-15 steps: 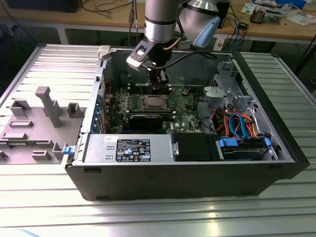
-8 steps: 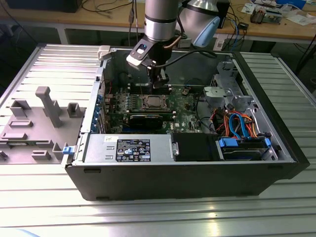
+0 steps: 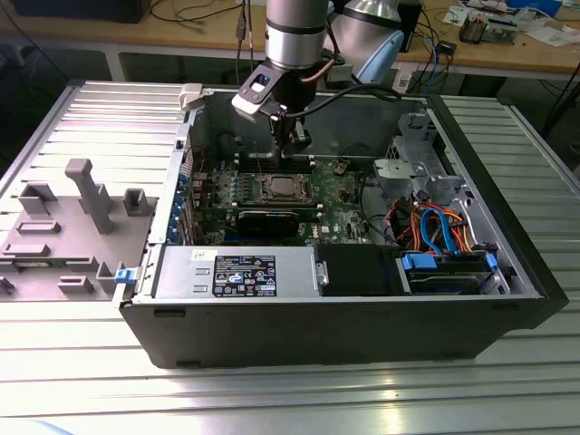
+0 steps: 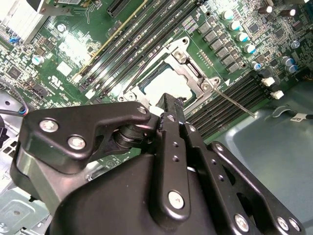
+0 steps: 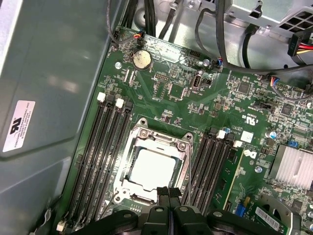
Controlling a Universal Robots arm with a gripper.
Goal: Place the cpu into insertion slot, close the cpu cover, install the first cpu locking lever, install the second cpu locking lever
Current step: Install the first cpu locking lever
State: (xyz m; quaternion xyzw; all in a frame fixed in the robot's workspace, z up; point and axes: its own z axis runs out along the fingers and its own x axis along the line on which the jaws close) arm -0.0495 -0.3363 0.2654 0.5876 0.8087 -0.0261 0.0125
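Observation:
The cpu [image 5: 154, 169], a flat square chip with a silver top, lies in the insertion slot [image 5: 141, 123] on the green motherboard [image 5: 171, 98]. The cpu cover [image 5: 161, 137] lies flat over it, and the chip shows through its window. In the second wrist view a thin locking lever [image 4: 237, 104] sticks out from a corner of the socket over the memory slots. My gripper [image 5: 168, 192] is shut, its black fingertips together just above the socket's edge with nothing seen between them. In the exterior view the gripper [image 3: 293, 152] hangs inside the computer case, just behind the cpu [image 3: 279, 188].
Long black memory slots [image 5: 105, 152] flank the socket on both sides. A coin battery [image 5: 142, 59], a finned heat sink [image 5: 296, 164] and cable bundles [image 3: 435, 227] lie around it. The case wall [image 5: 54, 98] is close by. A grey fixture tray [image 3: 63, 227] lies at the exterior view's left.

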